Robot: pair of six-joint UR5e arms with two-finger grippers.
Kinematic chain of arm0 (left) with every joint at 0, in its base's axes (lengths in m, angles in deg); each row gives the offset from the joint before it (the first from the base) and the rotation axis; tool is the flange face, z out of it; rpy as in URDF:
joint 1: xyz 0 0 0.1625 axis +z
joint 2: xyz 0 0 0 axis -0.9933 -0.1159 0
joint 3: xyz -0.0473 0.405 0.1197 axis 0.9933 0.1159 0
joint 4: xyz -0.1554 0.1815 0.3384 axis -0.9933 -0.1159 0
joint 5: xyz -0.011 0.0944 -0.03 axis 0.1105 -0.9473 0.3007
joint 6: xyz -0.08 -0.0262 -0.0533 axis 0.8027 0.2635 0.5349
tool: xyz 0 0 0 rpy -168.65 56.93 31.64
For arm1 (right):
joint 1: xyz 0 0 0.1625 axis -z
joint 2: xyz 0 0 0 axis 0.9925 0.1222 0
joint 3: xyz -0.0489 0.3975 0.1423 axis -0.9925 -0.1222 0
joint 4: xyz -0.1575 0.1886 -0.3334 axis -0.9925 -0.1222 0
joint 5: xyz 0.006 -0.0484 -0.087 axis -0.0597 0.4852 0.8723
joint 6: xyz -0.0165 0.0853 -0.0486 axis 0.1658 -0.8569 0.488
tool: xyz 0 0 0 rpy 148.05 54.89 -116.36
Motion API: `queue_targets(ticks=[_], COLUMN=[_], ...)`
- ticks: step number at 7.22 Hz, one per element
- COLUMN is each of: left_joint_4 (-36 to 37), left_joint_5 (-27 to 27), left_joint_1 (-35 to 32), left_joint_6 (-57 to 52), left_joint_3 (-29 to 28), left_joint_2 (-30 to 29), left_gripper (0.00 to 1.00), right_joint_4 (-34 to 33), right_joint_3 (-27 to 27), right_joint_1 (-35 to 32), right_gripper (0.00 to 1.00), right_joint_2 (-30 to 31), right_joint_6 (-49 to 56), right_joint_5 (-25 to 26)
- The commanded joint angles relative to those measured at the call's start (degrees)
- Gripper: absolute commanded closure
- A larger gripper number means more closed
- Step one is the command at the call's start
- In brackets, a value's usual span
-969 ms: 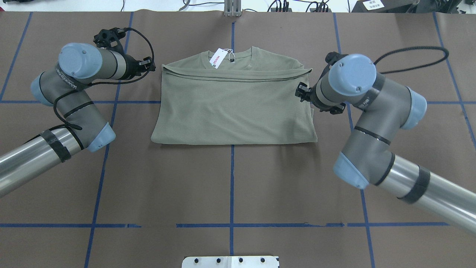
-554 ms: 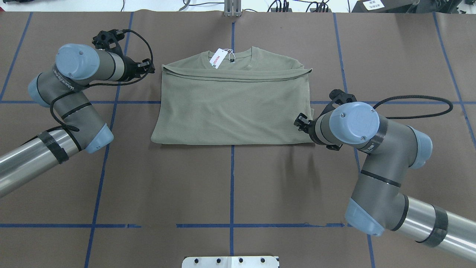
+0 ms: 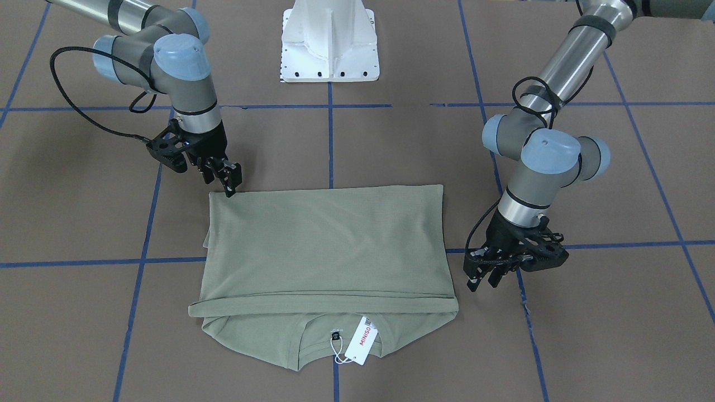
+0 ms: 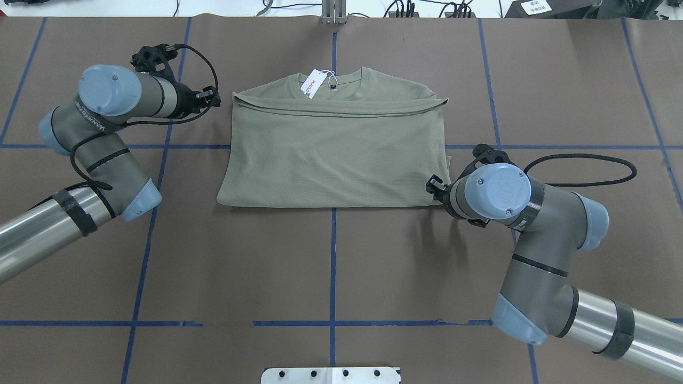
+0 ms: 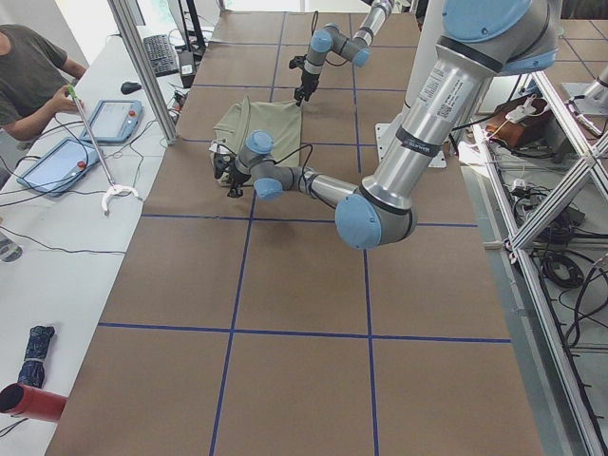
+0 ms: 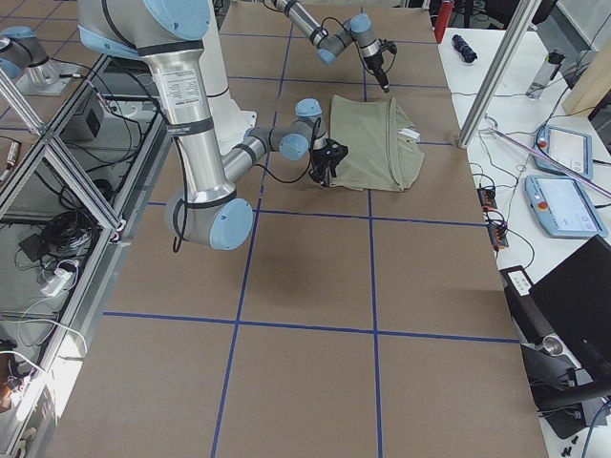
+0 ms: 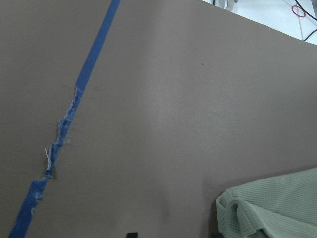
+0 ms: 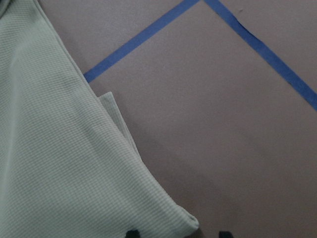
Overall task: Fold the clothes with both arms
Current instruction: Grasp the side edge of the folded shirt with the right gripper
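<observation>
Brown surface (image 4: pixel 331 266) with blue tape lines (image 4: pixel 332 256) carries one green shirt (image 4: pixel 336 154), midway across and nearer the edge far from the robot. I judge the task about half done: the hem lies folded up near the collar, and at least one fold seems left. Of two pincers, the right pincer (image 3: pixel 226 181) is open with the shirt's near corner between its tips, and the left pincer (image 3: pixel 481 283) is open and empty, just beside the far corner.

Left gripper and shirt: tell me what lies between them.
Nothing but a narrow strip of bare brown table cover separates the left gripper from the shirt; the front-facing view shows it.
</observation>
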Motion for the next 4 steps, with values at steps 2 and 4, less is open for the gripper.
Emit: queue_targets(ticks=[2,4], left_joint_4=[0.1,0.0], left_joint_5=[-0.1,-0.3], left_joint_1=[0.0,0.0], left_joint_6=[-0.2,-0.2], left_joint_3=[-0.1,-0.1], left_joint_2=[0.1,0.5], left_gripper=[0.42,0.42], right_joint_4=[0.0,0.0], right_joint_3=[0.2,0.7], right_joint_1=[-0.2,-0.5], right_gripper=[1.0,1.0], right_joint_2=[-0.2,-0.2], right_joint_6=[0.0,0.3], right_joint_5=[0.1,0.1])
